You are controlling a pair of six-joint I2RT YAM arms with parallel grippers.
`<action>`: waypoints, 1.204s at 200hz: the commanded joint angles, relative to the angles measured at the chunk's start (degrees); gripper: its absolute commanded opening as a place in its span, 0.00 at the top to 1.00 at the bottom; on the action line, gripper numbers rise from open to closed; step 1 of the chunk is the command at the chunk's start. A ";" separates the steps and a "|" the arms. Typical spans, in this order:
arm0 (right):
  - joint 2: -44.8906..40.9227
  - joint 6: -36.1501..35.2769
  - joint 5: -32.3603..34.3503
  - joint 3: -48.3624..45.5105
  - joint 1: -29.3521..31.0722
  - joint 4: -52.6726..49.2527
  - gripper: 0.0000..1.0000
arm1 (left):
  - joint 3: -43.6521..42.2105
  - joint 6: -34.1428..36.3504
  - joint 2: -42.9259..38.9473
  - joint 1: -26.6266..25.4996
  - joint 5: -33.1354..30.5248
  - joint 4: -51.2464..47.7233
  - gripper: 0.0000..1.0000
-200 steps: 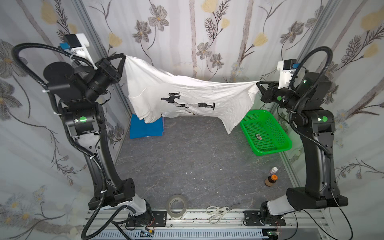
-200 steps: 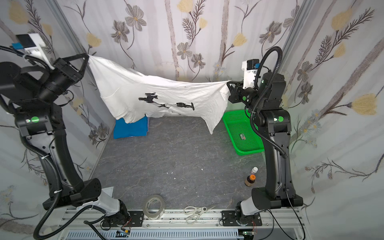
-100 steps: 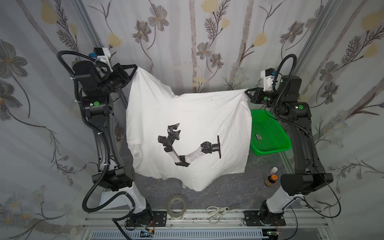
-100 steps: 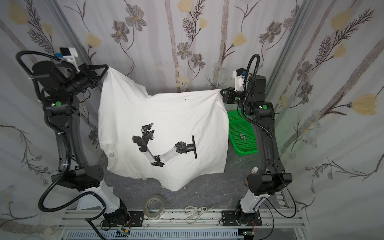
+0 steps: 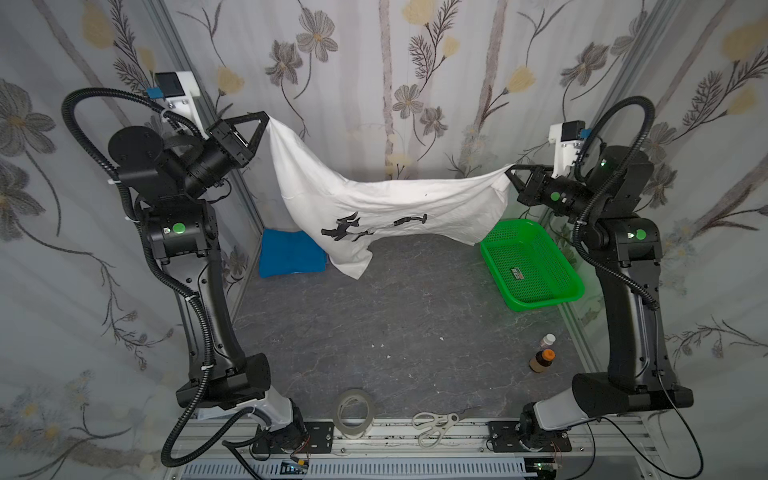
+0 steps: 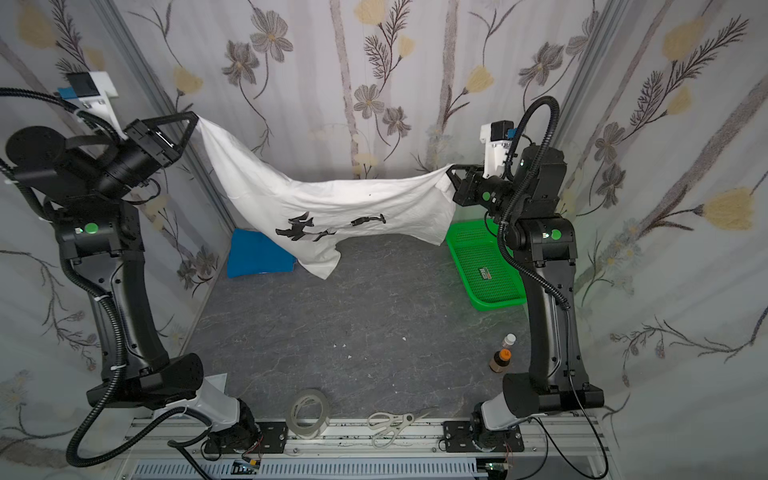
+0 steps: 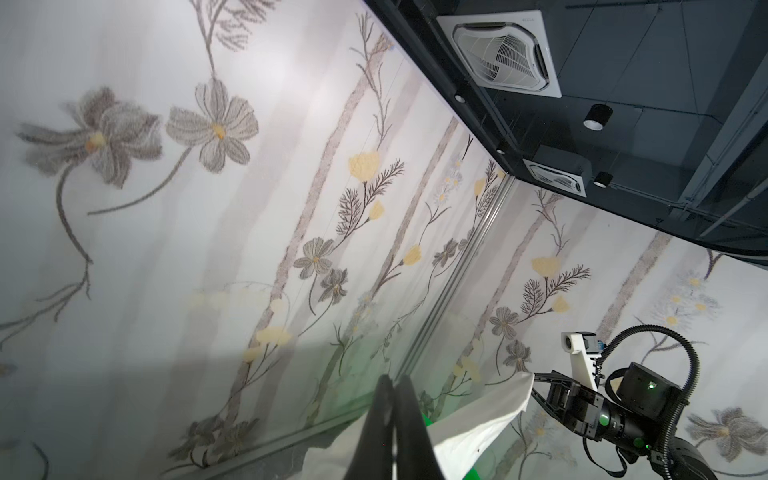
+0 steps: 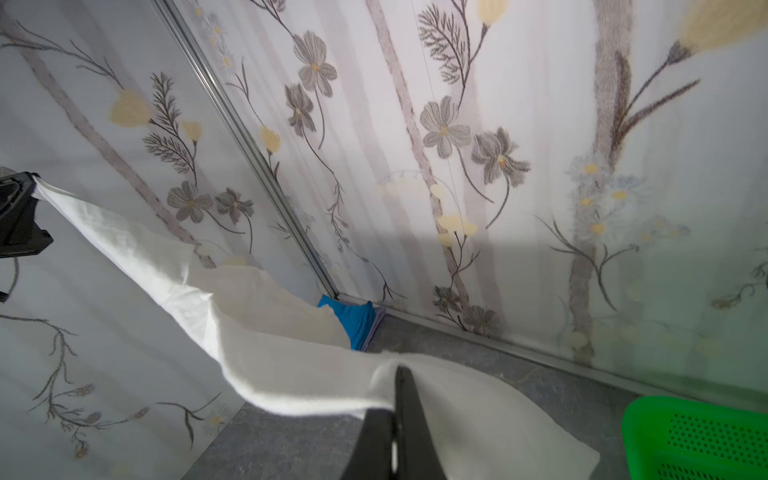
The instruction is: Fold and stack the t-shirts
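Sagging above the table's [image 5: 395,324] far edge: wrinkled white t-shirt [image 5: 386,203], black print showing, corners pinched tight in left gripper [image 5: 267,118] and right gripper [image 5: 509,169]; blue t-shirt [image 5: 286,253] folded at far-left corner.

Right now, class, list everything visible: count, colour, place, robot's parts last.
printed cotton t-shirt: one, white with a black-and-grey print, held up and stretched
folded t-shirts: two, bright blue on top of purple, far left corner
plastic mesh basket: one, green, far right
small bottles: two, brown orange-capped and white-capped, near right
tape roll: one, whitish, near edge
scissors: one pair, white-handled, near edge
stone-patterned table: one, dark grey
left gripper: one, black, shut on printed cotton t-shirt
right gripper: one, black, shut on printed cotton t-shirt
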 commanded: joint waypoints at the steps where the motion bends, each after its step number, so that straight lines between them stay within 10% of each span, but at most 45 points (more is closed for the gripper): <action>1: -6.61 -0.98 3.28 -14.37 -0.20 6.99 1.00 | -14.86 3.28 -8.31 -0.20 0.23 3.64 1.00; 50: -21.41 0.11 6.60 -50.95 -0.88 15.71 1.00 | -57.38 12.45 -34.47 -1.72 -7.74 -3.66 1.00; 106: -29.71 3.84 6.20 -68.78 0.36 18.69 1.00 | -77.16 14.60 -52.40 -4.50 -11.30 -16.26 1.00; 173: -31.25 2.11 2.60 -71.33 4.12 16.12 1.00 | -76.78 17.35 -57.38 -4.09 -26.63 -30.05 1.00; 212: -30.06 9.66 8.15 -80.56 6.74 13.74 1.00 | -77.94 16.62 -48.87 -4.39 -11.94 -22.99 1.00; 241: -32.23 18.64 16.18 -90.70 6.75 19.52 1.00 | -76.91 21.36 -41.88 -5.90 -16.80 -23.87 1.00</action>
